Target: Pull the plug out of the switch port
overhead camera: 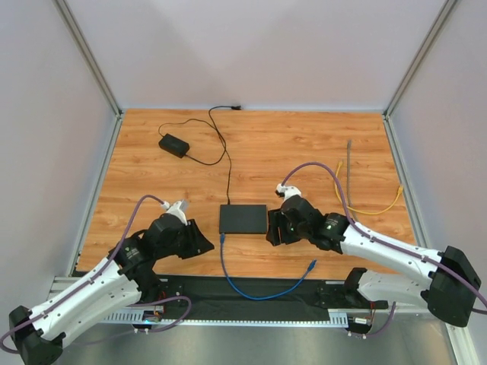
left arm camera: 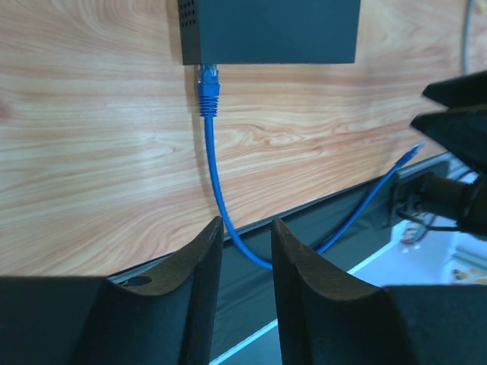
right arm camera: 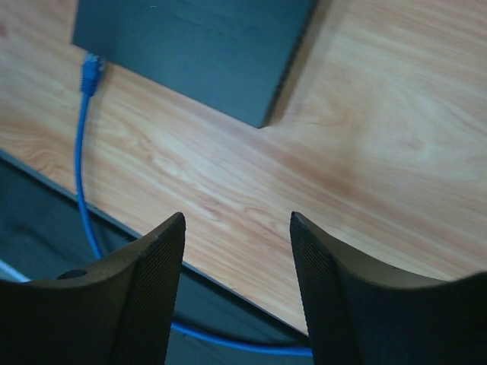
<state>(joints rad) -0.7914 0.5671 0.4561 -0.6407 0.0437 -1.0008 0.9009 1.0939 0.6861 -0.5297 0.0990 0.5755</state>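
Observation:
The switch (overhead camera: 243,219) is a flat black box lying mid-table. A blue plug (overhead camera: 222,238) sits in a port at the left end of its near edge, and its blue cable (overhead camera: 255,293) loops toward me. In the left wrist view the switch (left arm camera: 270,30) is at the top and the plug (left arm camera: 208,90) is seated below it. My left gripper (left arm camera: 246,224) is open and holds nothing; the cable runs behind its fingers. It is left of the switch (overhead camera: 202,245). My right gripper (right arm camera: 237,220) is open and empty, just right of the switch (right arm camera: 190,46), away from the plug (right arm camera: 91,72).
A small black power adapter (overhead camera: 173,144) lies at the back left, and its thin black cord (overhead camera: 228,163) runs to the switch's far edge. A yellow cable (overhead camera: 373,204) and a grey rod (overhead camera: 349,171) lie at the right. A black strip (overhead camera: 251,304) borders the near edge.

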